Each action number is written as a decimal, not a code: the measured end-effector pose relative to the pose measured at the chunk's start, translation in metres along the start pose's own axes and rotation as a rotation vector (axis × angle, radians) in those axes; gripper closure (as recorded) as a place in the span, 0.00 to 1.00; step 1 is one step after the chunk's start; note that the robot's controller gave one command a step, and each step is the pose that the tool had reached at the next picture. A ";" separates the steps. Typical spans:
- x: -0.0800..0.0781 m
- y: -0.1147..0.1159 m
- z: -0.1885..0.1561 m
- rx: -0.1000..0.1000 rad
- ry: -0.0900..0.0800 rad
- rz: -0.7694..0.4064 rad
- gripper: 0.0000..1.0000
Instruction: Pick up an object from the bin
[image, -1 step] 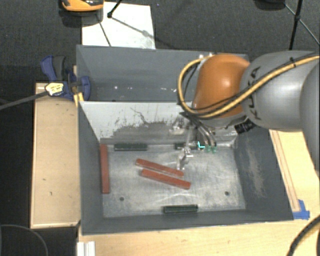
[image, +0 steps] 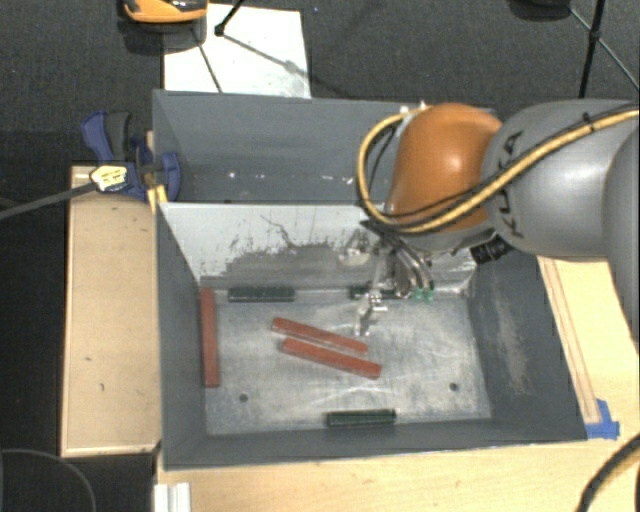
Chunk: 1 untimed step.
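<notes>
here, the gripper (image: 368, 318) hangs low inside the bin (image: 300, 150), a little back of the floor's middle, under the arm's orange cover (image: 440, 160). whether it is released or clenched i cannot tell. it sits over the right end of a reddish-brown bar (image: 318, 334) that lies flat near the middle of the floor, slanting toward the front right corner. a second reddish-brown bar (image: 331, 358) lies just beside it on the front side, nearly parallel. a third reddish-brown bar (image: 209, 338) runs along the left wall. a dark bar (image: 261, 294) lies by the back wall, and another dark bar (image: 360, 419) lies along the front edge.
</notes>
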<state>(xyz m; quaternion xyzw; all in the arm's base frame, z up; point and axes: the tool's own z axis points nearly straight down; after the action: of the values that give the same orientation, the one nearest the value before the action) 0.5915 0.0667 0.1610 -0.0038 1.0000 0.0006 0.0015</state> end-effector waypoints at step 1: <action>0.060 0.016 0.015 0.001 0.007 -0.048 0.00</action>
<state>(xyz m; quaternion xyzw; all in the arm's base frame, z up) 0.5318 0.0821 0.1455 -0.0276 0.9996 0.0002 -0.0022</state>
